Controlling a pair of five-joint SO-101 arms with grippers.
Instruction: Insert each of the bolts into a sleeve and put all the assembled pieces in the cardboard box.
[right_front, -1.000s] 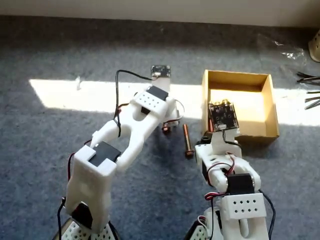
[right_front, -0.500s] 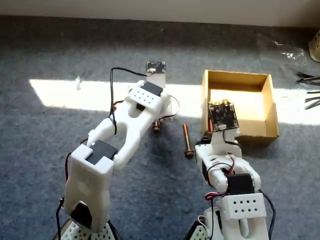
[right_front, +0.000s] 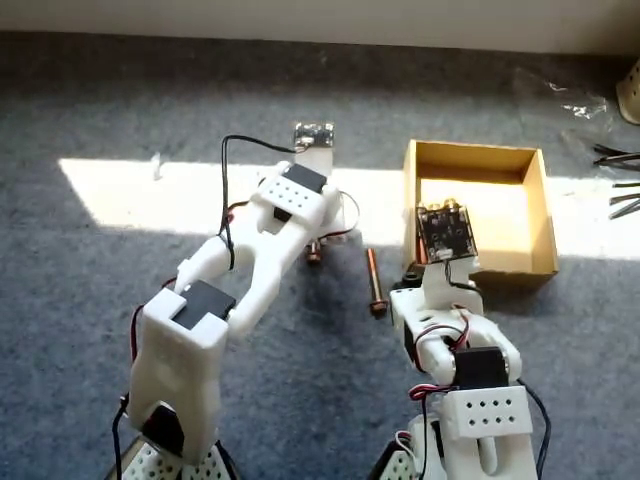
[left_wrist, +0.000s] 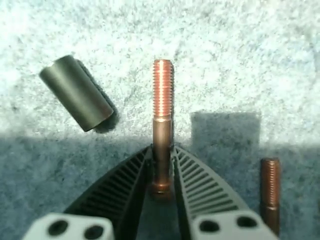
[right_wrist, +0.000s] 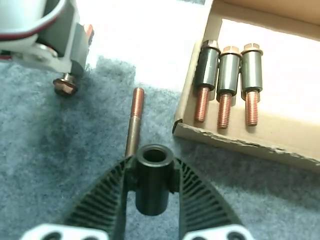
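The cardboard box (right_front: 548, 215) is set on the grey carpet (right_front: 100, 300), and three finished pieces (right_wrist: 230, 75) are laid side by side in it.

Trouble is most likely when the two held parts are brought together. The bolt (left_wrist: 162, 110) is being gripped low down, by its head end. Its long threaded end is left free, so it could be tipped aside if it is pushed against the rim of the sleeve (right_wrist: 151, 190). If the two are not lined up, the bolt may be jammed or knocked out of the grip. The sleeve is smooth and round, so it could be squeezed out and sent rolling over the carpet. A spare bolt (right_wrist: 134, 120) is left lying near the box, and a spare sleeve (left_wrist: 77, 100) is left beside the bolt in the left claw. Either one could be bumped and rolled away.

The left claw (left_wrist: 161, 152) is not yet closed tight on the bolt, just above the head, and the thread is pointed away from it. The right claw (right_wrist: 151, 167) is opened only as wide as the sleeve and is clamped on its sides. The hole of the sleeve is turned outward.
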